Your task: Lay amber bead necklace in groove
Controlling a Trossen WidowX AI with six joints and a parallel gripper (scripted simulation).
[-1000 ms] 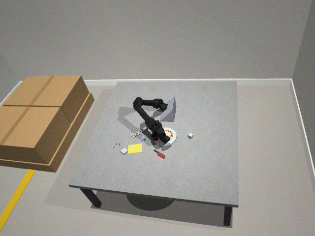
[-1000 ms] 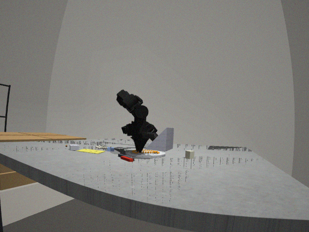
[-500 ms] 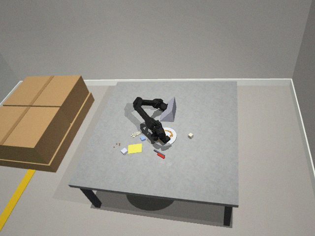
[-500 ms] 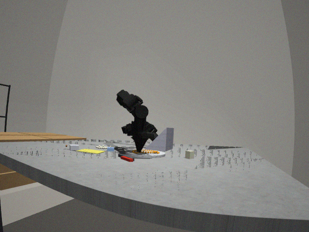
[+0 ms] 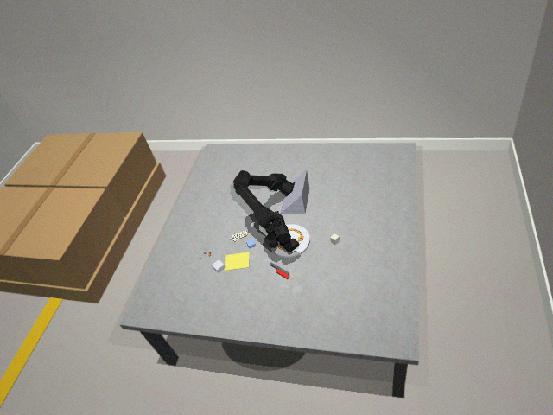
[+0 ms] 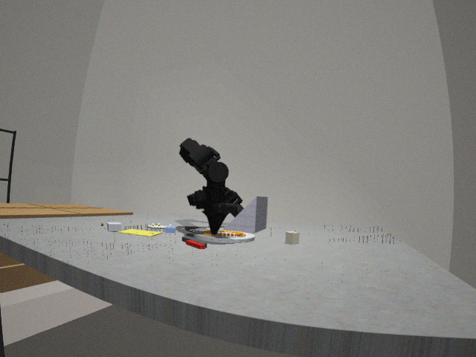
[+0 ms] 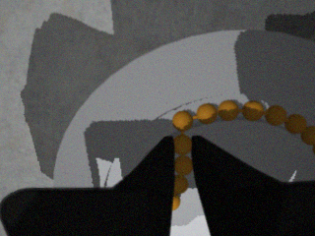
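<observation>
The amber bead necklace lies on the round white bead board near the middle of the table. In the wrist view one run of beads curves off to the right and another run drops down between my fingers. My gripper is down on the board and shut on that run of beads. The part of the strand between my fingers is in view.
A grey wedge block stands just behind the board. A red and grey tool, a yellow card, a blue cube, a white cube, a white bead strand and a cream cube lie around.
</observation>
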